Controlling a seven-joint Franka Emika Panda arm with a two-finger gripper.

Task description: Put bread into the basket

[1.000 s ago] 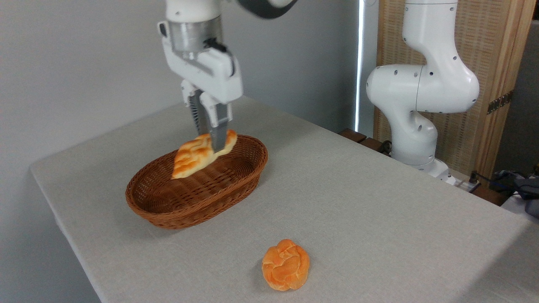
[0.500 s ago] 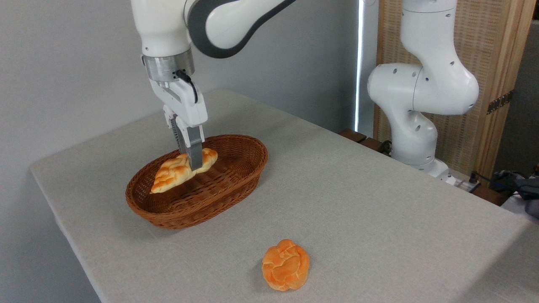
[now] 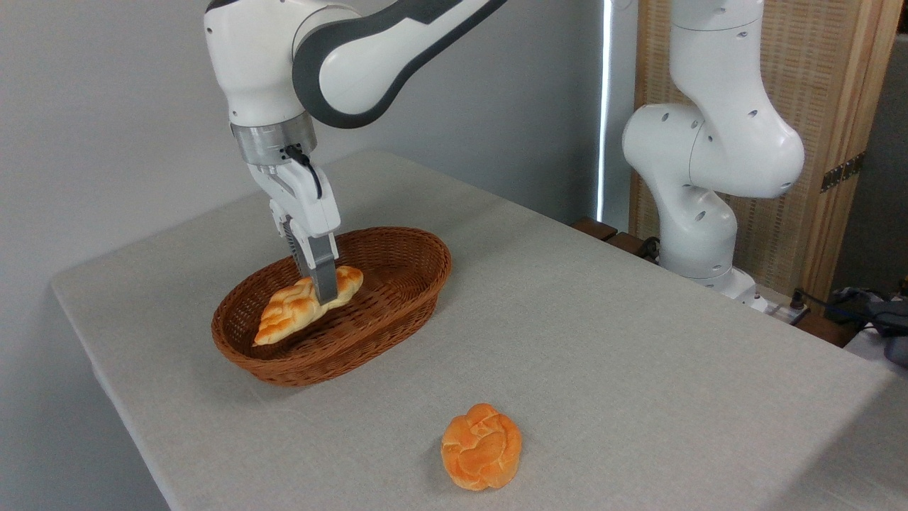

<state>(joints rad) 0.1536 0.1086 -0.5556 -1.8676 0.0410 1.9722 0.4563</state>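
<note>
Now the bread (image 3: 305,305) has sunk lower inside the basket (image 3: 397,298), its left tip near the weave, jaws (image 3: 325,292) still pinching its right half. Release looks due; the bun (image 3: 481,447) lies well apart on the worktop (image 3: 603,355).

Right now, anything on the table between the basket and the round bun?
Nothing: the camera view shows only bare grey tablecloth between the basket and the round bun. The braided loaf sits inside the basket, with the gripper on it.
</note>
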